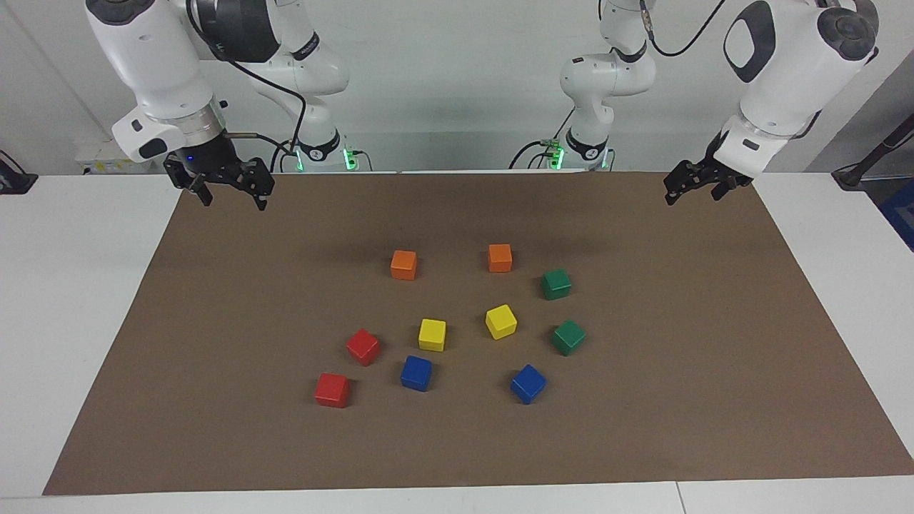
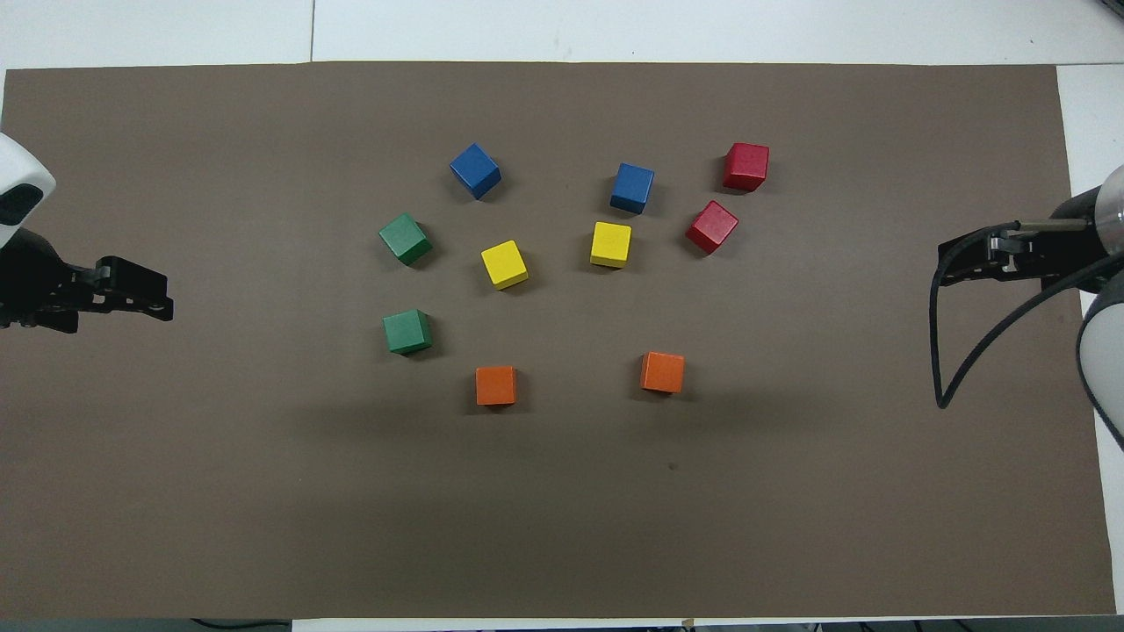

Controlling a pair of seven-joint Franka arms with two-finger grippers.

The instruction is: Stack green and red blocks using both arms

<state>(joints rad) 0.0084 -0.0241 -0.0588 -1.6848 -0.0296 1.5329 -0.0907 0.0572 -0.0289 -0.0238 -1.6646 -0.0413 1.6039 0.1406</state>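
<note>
Green blocks (image 1: 555, 284) and red blocks (image 1: 363, 347) sit unstacked mid-bench, greens at three o'clock, reds at eight, each pair toward its own arm's end. Left gripper (image 1: 694, 187) and right gripper (image 1: 227, 193) hover wide open, empty.

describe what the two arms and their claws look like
Both arms are glossy white with rounded, jointed segments and dark grey joint caps. Black cables loop along them. Each ends in a small black two-finger claw: the left claw under a white wrist, the right claw under a silver wrist ring. Green lights glow at both bases.
</note>
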